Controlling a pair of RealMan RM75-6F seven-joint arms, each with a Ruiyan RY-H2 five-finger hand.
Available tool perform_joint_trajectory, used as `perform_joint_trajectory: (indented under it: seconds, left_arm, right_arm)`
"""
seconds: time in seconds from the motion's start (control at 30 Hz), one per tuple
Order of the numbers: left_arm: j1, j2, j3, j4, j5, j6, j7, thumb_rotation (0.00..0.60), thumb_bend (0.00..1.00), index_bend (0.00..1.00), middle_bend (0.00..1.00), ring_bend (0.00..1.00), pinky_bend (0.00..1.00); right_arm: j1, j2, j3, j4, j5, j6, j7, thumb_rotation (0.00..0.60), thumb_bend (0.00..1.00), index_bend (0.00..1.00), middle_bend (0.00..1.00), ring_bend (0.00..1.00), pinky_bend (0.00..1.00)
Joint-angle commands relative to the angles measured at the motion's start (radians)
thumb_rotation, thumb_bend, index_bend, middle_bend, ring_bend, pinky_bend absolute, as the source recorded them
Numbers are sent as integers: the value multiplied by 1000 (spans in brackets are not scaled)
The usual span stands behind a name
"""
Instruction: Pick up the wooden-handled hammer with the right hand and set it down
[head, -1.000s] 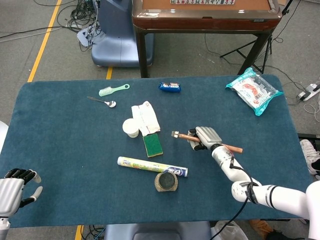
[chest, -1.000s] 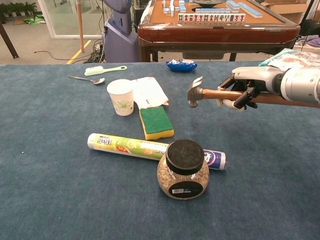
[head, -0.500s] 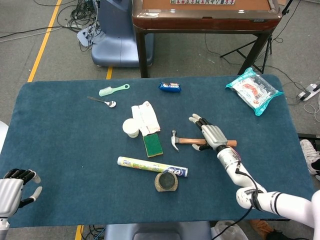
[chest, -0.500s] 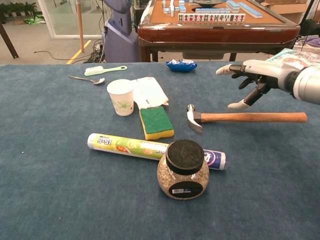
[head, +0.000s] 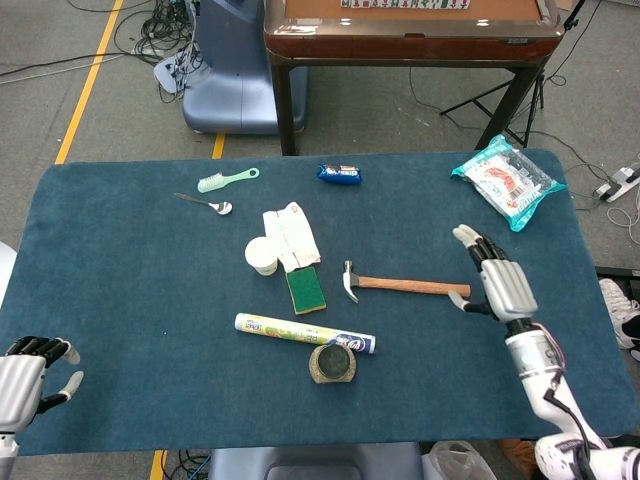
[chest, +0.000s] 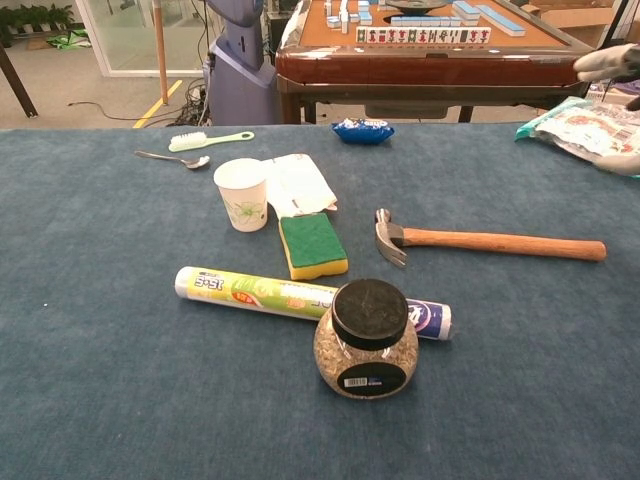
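Note:
The wooden-handled hammer (head: 400, 284) lies flat on the blue table, its metal head (chest: 387, 235) toward the left and its handle (chest: 500, 243) running right. My right hand (head: 496, 280) hovers open just past the handle's right end, fingers spread and holding nothing. Only its fingertips (chest: 612, 62) show at the right edge of the chest view. My left hand (head: 28, 374) sits at the table's near left corner, fingers curled in with nothing in them.
Left of the hammer are a green sponge (head: 306, 289), a paper cup (head: 262, 256) and a folded paper (head: 292, 235). A wrapped roll (chest: 300, 296) and a black-lidded jar (chest: 367, 340) lie nearer me. A snack bag (head: 507, 180), blue packet (head: 339, 174), brush (head: 227, 180) and spoon (head: 205, 203) sit farther back.
My right hand let go of the hammer, which came down onto the table. The hand then opened and drew away to the right, past the handle's end.

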Motion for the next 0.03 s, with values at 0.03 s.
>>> perform_joint_trajectory:
  seconds: [0.03]
  left_arm:
    - [-2, -1, -1, 1, -3, -4, 1, 600, 252, 537, 500, 377, 274]
  right_arm:
    - [-86, 46, -38, -53, -65, 95, -11, 600, 261, 0, 85, 11, 161]
